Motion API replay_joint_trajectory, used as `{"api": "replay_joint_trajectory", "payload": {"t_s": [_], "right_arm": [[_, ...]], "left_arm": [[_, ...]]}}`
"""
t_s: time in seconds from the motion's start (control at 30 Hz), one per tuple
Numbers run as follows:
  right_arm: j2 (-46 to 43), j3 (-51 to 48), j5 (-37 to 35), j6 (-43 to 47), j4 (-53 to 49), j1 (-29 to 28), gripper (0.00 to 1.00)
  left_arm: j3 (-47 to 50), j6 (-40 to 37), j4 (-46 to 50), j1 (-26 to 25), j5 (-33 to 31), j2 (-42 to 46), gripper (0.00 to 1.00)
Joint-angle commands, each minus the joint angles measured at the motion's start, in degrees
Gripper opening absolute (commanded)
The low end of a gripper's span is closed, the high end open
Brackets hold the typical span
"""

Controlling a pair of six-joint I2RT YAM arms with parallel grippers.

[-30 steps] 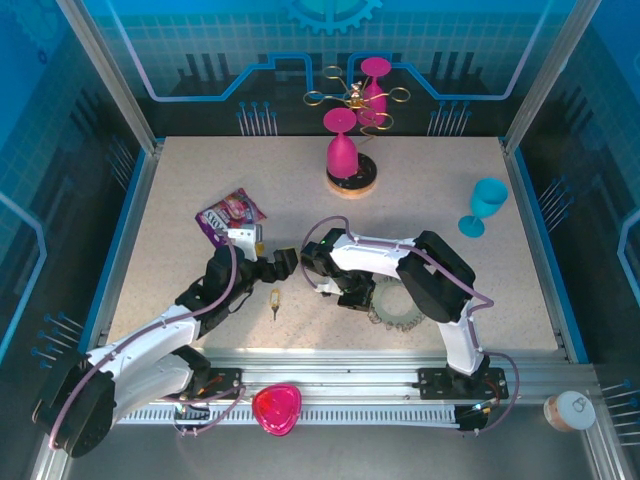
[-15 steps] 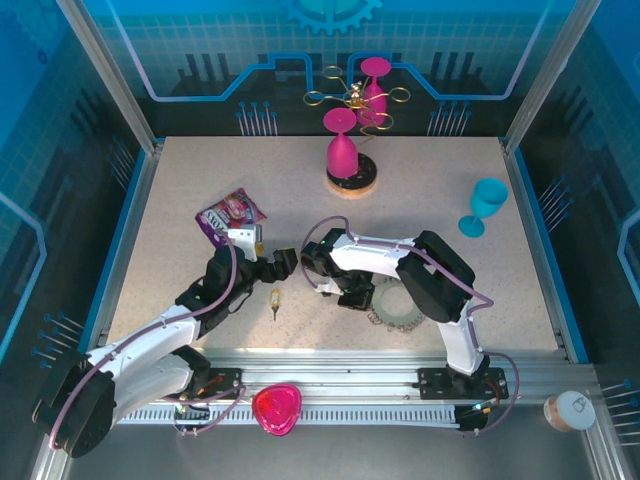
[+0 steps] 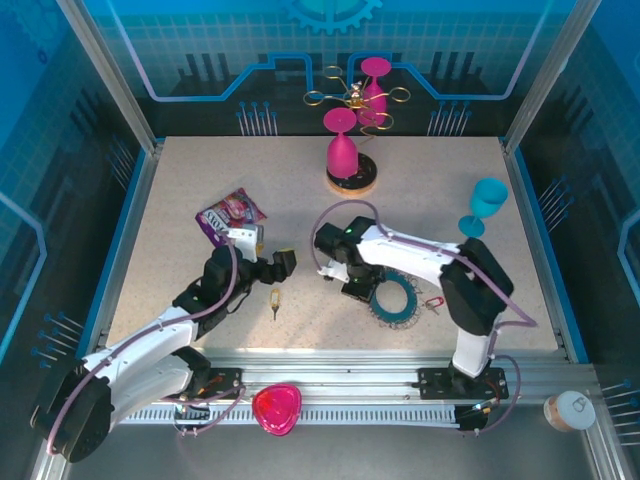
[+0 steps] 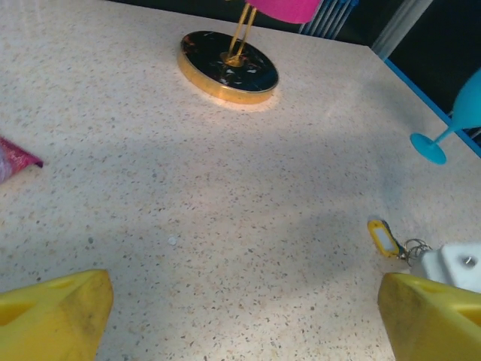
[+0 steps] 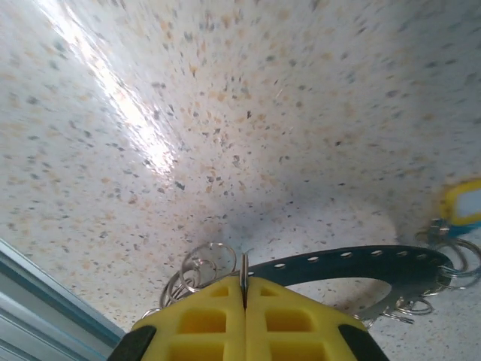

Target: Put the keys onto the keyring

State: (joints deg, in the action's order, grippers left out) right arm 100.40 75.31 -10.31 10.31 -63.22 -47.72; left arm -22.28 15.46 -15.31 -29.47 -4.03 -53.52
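Right jaws (image 5: 244,289) are pressed fully together, pinching the thin edge of the keyring (image 5: 353,259) (image 3: 390,316), with small wire loops bunched right at the pinch. The keyring is held up off the counter (image 3: 200,170), on the arm-base side of the gold stand (image 3: 352,182) and a bit to its right; cannot tell if it is level or tipped up. Left jaws (image 4: 240,308) (image 3: 285,262) are spread wide with nothing between them, hovering over bare counter on the base side of the stand and to its left. A yellow-headed key (image 3: 275,300) lies loose on the counter, further toward the bases from the stand than the left jaws and apart from the keyring. A red-headed key (image 3: 433,303) sits base-side and well right of the stand, just off the keyring's rim. A yellow tag key (image 5: 466,204) (image 4: 383,239) with small rings sits at the keyring's edge; attached or not, cannot tell. An upturned pink glass (image 3: 342,150) hangs on the gold stand.
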Motion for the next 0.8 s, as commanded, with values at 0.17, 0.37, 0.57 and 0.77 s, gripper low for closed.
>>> {"api": "replay_joint_trajectory", "payload": {"t_s": [0.17, 0.37, 0.57, 0.77], "right_arm": [[-10.16, -3.46, 10.97, 1.41, 8.68, 3.83, 0.00], [-16.46, -6.31, 19.59, 3.99, 14.51, 7.53, 0.00], [-19.30, -8.00, 24.62, 7.18, 18.37, 9.15, 0.00], [-19.30, -8.18, 29.56, 7.37, 20.86, 9.53, 0.00]], "left_arm": [[-6.60, -14.88, -0.22, -0.39, 16.87, -4.44, 0.72], [-13.68, -26.86, 7.75, -0.63, 35.09, -10.04, 0.61], [-17.96, -34.66, 10.72, -0.59, 43.58, -15.81, 0.48], [-21.66, -37.04, 12.23, -0.76, 49.76, -21.46, 0.38]]}}
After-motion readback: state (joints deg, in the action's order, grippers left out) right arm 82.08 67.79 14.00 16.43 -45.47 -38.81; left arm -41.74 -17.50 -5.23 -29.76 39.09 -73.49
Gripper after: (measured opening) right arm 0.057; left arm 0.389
